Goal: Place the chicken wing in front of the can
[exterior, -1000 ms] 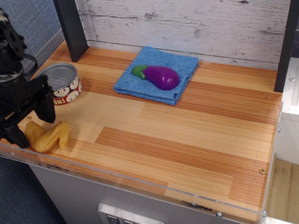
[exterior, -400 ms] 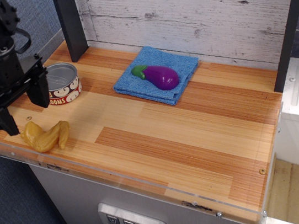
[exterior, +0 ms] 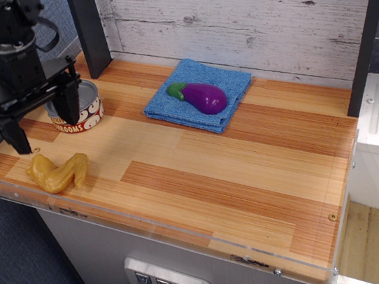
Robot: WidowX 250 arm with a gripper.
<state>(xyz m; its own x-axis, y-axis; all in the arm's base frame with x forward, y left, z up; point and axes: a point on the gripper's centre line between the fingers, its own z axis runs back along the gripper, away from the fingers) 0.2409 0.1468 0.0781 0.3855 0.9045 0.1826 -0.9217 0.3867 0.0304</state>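
The yellow-tan chicken wing [exterior: 58, 173] lies on the wooden table near its front left edge. The can [exterior: 78, 109] with its silver top and red-and-white label stands just behind it, partly hidden by my gripper. My gripper [exterior: 46, 134] is open and empty, raised above the table between the can and the wing, with one finger in front of the can and the other to the left.
A purple eggplant [exterior: 201, 97] rests on a blue cloth [exterior: 197, 95] at the back middle. A dark post [exterior: 88, 30] stands behind the can, and another post [exterior: 366, 32] at the far right. A clear lip runs along the table's front edge [exterior: 153, 237].
My gripper has risen off the chicken wing and moved back and to the right, toward the can. The wing stays on the table where it was let go.
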